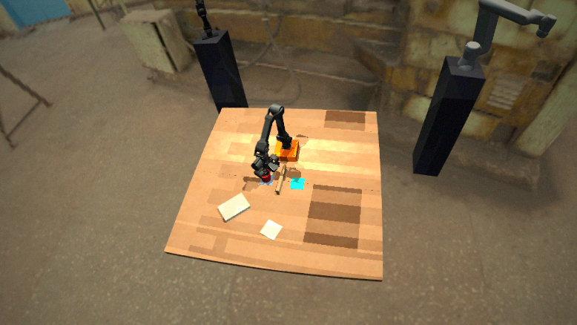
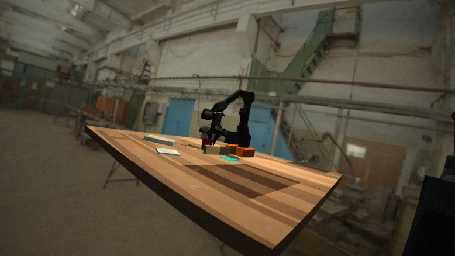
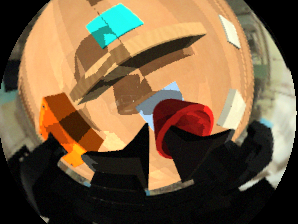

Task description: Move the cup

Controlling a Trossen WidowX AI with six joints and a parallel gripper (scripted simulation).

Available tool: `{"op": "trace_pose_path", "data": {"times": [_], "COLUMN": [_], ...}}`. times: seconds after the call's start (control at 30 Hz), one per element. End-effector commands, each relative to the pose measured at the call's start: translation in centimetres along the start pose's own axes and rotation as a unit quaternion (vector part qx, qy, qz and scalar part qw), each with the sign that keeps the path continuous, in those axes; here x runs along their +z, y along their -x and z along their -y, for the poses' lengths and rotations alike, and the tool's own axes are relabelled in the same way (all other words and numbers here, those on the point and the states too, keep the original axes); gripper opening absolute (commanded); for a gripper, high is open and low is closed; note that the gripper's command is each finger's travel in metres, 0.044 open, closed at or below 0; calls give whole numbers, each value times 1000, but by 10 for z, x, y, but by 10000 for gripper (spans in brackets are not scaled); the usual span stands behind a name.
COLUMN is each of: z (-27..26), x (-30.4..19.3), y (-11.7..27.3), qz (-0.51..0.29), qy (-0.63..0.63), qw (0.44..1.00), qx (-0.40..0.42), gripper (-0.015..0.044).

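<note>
- The red cup (image 1: pixel 265 177) (image 2: pixel 206 142) (image 3: pixel 185 120) is at the pale blue pad (image 1: pixel 262 183) (image 3: pixel 171 90), with its mouth towards the fingers (image 1: pixel 264 171) (image 2: pixel 212 139) in the wrist view.
- The fingers stand fairly narrow, one tip beside the cup's wall and the other overlapping its mouth; whether they grip the wall, I cannot tell.
- Marbles cannot be made out inside.
- The cyan pad (image 1: pixel 297 183) (image 2: pixel 230 158) (image 3: pixel 116 24) lies apart from the cup, which has yet to be moved there.
- Between the two pads, a wooden bar (image 1: pixel 280 180) (image 2: pixel 212 149) (image 3: pixel 140 51) stands on the bench (image 1: pixel 343 258) (image 2: pixel 190 177) (image 3: pixel 202 82).
- A thick white slab (image 1: pixel 233 207) (image 2: pixel 159 139) (image 3: pixel 231 109) and a smaller white tile (image 1: pixel 271 229) (image 2: pixel 167 152) (image 3: pixel 230 31) lie well apart from the bar.
</note>
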State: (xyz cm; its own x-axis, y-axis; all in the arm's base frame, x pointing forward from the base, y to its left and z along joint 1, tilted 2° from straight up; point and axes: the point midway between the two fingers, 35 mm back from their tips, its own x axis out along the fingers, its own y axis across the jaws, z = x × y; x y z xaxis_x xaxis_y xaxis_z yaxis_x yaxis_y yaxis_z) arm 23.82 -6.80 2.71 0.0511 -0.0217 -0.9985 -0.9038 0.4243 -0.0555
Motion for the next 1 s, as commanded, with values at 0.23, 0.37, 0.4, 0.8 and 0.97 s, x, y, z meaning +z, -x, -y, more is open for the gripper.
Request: {"op": "trace_pose_path", "data": {"times": [0.23, 0.37, 0.4, 0.8, 0.97], "z": [0, 0, 0, 3, 3], "x": [0, 0, 0, 0, 0], "y": [0, 0, 1, 36, 53], "qz": [0, 0, 0, 1, 1], "qy": [0, 0, 0, 1, 2], "qw": [1000, 1000, 1000, 1000, 1000], "qx": [0, 0, 0, 0, 0], "gripper": [9, 0, 0, 0, 0]}}
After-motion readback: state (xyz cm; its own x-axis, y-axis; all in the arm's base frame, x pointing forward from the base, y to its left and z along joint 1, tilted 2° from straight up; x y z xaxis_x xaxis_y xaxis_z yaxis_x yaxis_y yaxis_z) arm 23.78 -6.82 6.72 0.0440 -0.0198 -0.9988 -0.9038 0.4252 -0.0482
